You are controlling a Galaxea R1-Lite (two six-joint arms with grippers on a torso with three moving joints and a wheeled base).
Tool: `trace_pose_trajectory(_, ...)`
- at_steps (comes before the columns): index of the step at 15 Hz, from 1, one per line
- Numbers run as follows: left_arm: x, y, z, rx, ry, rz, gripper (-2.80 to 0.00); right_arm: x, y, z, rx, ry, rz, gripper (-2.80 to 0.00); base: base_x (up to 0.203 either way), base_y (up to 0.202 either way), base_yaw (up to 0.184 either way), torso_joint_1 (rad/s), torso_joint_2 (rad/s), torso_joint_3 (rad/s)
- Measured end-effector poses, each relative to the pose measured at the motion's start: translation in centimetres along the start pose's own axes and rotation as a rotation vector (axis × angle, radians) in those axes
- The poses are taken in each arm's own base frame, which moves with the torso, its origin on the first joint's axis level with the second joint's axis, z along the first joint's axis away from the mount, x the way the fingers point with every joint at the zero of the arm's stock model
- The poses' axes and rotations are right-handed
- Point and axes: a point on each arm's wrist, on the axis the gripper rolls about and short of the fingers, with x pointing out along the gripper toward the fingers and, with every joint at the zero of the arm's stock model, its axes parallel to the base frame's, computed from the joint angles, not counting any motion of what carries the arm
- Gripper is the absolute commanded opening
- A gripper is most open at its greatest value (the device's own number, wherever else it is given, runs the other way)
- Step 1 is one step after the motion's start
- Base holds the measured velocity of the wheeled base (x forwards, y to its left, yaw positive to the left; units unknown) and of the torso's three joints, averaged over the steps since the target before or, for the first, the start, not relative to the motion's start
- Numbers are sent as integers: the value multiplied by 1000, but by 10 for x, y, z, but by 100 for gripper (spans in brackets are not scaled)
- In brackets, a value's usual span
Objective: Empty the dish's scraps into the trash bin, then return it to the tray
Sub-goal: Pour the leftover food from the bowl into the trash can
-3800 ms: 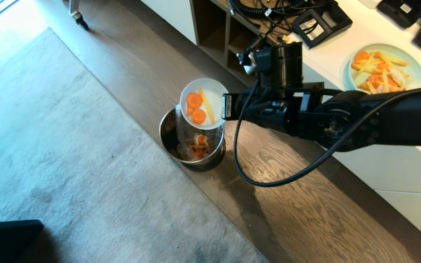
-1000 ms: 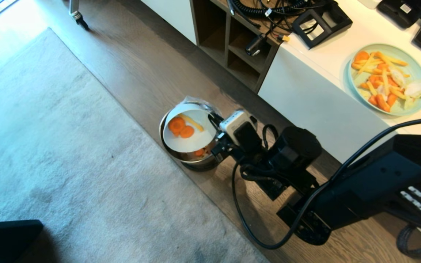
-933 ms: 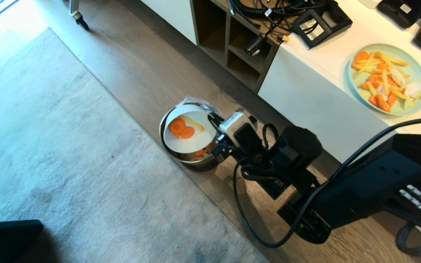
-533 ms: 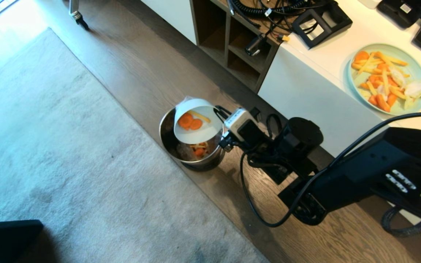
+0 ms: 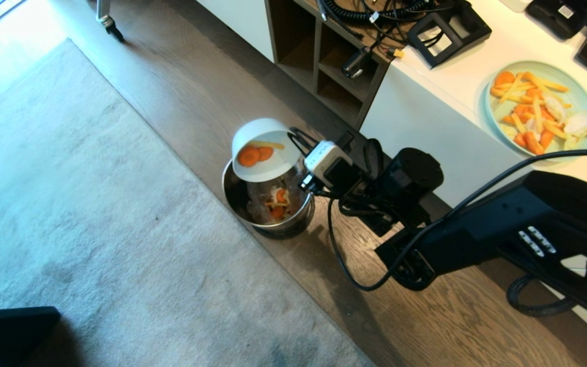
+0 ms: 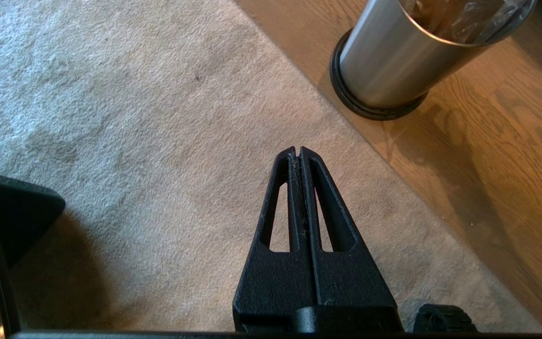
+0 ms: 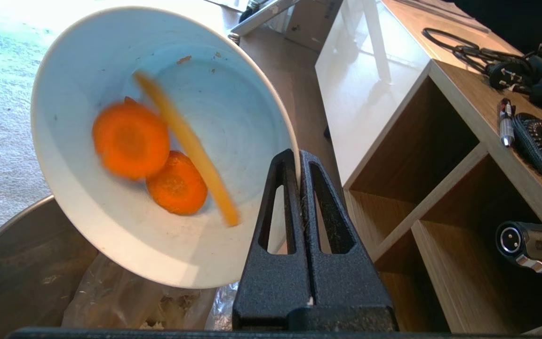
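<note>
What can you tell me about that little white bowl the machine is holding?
The bowl is small, round, plain white and glossy, like glazed ceramic. The right gripper pinches its rim, holding it tipped steeply above the steel trash bin, its opening facing the bin. Orange carrot slices and a thin yellow stick lie inside, blurred as if sliding. Tiny crumbs speck the inside wall.

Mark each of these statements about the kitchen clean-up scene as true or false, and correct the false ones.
1. The right gripper pinches the dish by its rim. True.
2. The dish is empty. False: the scraps, carrot slices and a yellow stick, are still inside it.
3. The dish is tilted above the trash bin. True.
4. The left gripper is inside the trash bin. False: it hangs shut over the carpet.
5. The green plate stands on the floor. False: it stands on the white counter.
</note>
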Motion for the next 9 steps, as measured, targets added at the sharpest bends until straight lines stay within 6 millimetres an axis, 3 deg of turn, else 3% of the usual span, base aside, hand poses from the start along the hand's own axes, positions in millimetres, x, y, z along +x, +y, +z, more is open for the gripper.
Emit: trace_pose_trajectory(9,0,0,0,0,0,0,-280,0,-5,9,-108,-164,122,-280,0,0,0,0,0,0)
